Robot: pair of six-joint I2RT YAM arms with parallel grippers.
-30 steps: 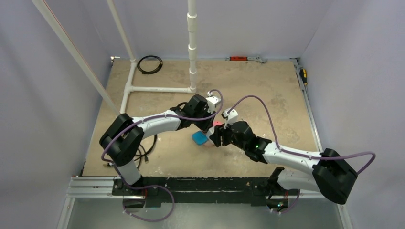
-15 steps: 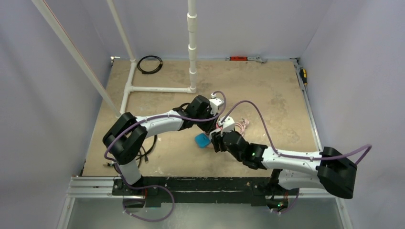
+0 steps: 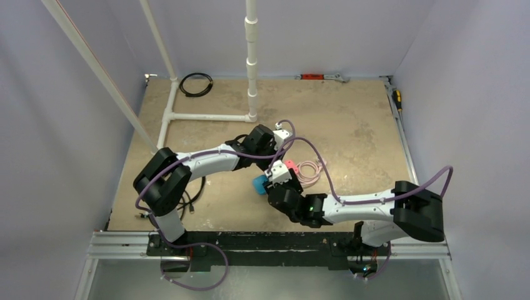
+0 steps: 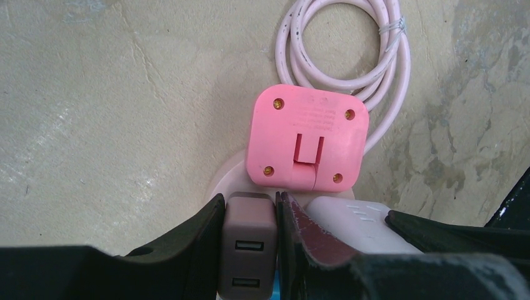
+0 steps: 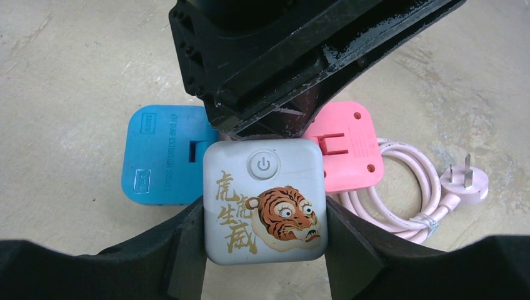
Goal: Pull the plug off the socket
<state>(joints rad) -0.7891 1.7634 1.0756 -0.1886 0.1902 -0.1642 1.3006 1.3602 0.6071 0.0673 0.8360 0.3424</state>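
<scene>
Beneath its pink square part [image 4: 305,140], the socket [image 4: 227,179] barely shows.

Reaching in from both near corners to meet at mid-bench, each grip closed
From the near-left corner: raised at the shoulder, stretched rightward, wrist bent down, with the left gripper [image 4: 250,209] aimed back toward the near edge and its fingers [image 4: 187,244] pressed on both sides of a mauve USB block [image 4: 250,244]; from the near-right corner: laid low and long toward the left edge, with the right gripper [image 5: 262,209] aimed at the far edge, fingers [image 5: 181,250] spread wide against opposite sides of a white cube [image 5: 262,200], nose to nose with the left
</scene>
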